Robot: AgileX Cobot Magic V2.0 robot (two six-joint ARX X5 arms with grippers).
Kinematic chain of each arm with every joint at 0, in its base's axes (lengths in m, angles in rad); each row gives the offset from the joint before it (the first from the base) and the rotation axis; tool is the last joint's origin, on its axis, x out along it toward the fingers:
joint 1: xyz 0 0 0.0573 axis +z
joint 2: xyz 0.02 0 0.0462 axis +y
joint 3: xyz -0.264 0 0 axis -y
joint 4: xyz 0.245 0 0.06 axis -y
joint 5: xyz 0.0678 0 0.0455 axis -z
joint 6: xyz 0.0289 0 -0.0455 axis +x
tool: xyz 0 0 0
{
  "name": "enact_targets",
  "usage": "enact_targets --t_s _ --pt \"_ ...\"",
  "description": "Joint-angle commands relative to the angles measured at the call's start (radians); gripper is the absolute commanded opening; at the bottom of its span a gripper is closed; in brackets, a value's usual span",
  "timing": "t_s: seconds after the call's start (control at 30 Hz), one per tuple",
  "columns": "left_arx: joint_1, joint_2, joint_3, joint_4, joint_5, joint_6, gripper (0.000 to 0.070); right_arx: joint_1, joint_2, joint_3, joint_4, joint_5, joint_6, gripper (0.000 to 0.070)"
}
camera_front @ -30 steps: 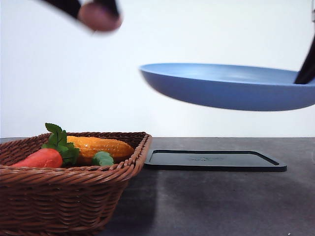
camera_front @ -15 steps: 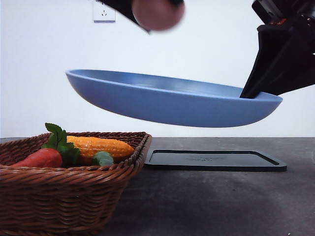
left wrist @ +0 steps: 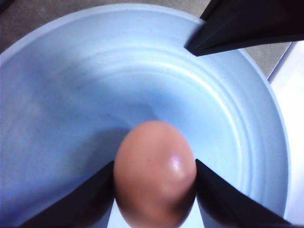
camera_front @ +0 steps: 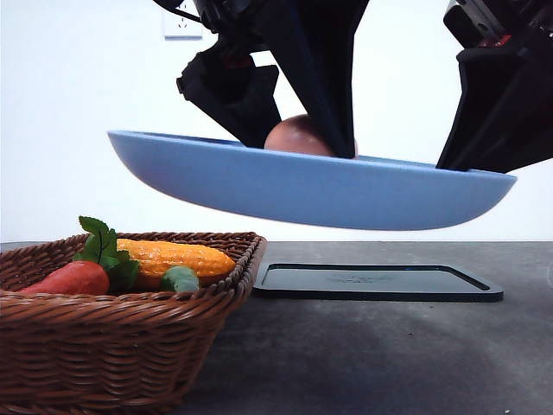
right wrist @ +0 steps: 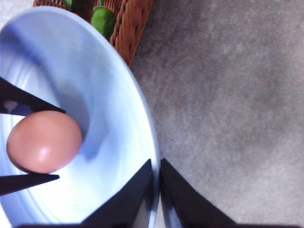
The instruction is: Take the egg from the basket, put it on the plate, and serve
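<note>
Left fingers [left wrist: 90, 199] clamped on egg [left wrist: 154, 173] inside lifted plate [left wrist: 61, 95], right gripper [right wrist: 156, 183] apparently pinching its rim

We see both arms in matte black. The left gripper [camera_front: 302, 138] hangs from a blocky, angular black housing, and its fingers [left wrist: 237, 204] are flat black wedges tapering to points. The right gripper [right wrist: 156, 178] has the same thin, blade-like black fingers [right wrist: 187, 206]; its bulky housing carries a small red marking near the top.
</note>
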Motion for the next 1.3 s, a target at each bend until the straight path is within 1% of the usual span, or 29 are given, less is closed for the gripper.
enact_targets --t_s 0.0,0.13,0.17,0.23,0.3,0.47,0.6,0.73,0.83,1.03,1.17,1.27 --pt "-0.013 0.024 0.013 0.002 -0.003 0.010 0.0222 0.006 0.007 0.018 0.007 -0.008 0.002 0.0000" --pt "-0.013 0.027 0.013 -0.005 -0.003 0.010 0.0236 0.003 0.007 0.018 0.007 -0.008 0.002 0.0000" --pt "-0.013 0.027 0.013 -0.003 -0.004 0.009 0.0263 0.002 0.007 0.018 0.007 -0.008 0.001 0.0000" --pt "-0.013 0.027 0.013 0.004 -0.003 0.009 0.0338 0.001 0.007 0.018 0.007 -0.007 -0.005 0.0000" --pt "-0.013 0.027 0.013 0.014 -0.003 0.005 0.0381 -0.002 0.007 0.018 0.007 -0.004 -0.014 0.0000" --pt "-0.012 0.018 0.014 0.025 -0.003 0.005 0.0384 -0.012 0.007 0.018 -0.002 0.018 -0.017 0.0000" --pt "-0.012 -0.012 0.014 0.023 -0.003 0.006 0.0384 -0.028 0.007 0.018 -0.027 0.018 -0.020 0.0000" --pt "0.001 -0.079 0.016 0.017 -0.006 0.006 0.0384 -0.054 0.008 0.018 -0.058 0.018 -0.043 0.0000" --pt "0.017 -0.155 0.016 0.005 -0.039 0.006 0.0384 -0.081 0.012 0.018 -0.062 0.015 -0.050 0.0000" --pt "0.071 -0.325 0.016 -0.037 -0.108 0.021 0.0384 -0.175 0.061 0.022 -0.062 -0.016 -0.093 0.0000" --pt "0.117 -0.437 0.016 -0.041 -0.119 0.033 0.0380 -0.242 0.142 0.040 -0.058 -0.037 -0.133 0.0000" --pt "0.146 -0.519 0.016 -0.041 -0.152 0.036 0.0376 -0.287 0.226 0.086 -0.048 -0.042 -0.156 0.0000"
